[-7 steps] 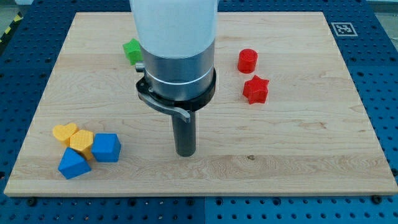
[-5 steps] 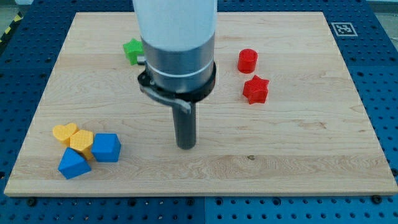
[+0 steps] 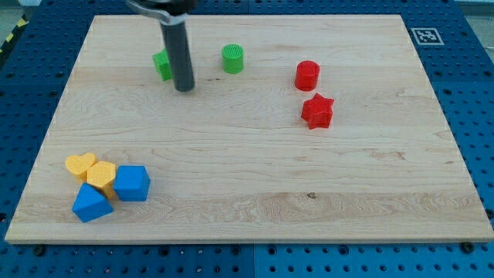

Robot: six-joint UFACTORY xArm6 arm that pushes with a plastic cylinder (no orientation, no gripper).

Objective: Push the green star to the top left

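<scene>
The green star [image 3: 162,64] lies on the wooden board [image 3: 247,177] in the upper left part, partly hidden behind my rod. My tip [image 3: 184,88] rests on the board just to the right of and slightly below the star, close to it or touching it. A green cylinder [image 3: 232,59] stands to the right of the rod.
A red cylinder [image 3: 307,75] and a red star [image 3: 317,111] sit at the upper right. At the lower left, a yellow heart [image 3: 79,164], a yellow hexagon [image 3: 101,175] and two blue blocks [image 3: 131,183] [image 3: 91,203] are clustered together.
My rod has moved from the board's middle up and left to just beside the green star. The green cylinder, hidden before by the arm, now shows. The blocks have not moved.
</scene>
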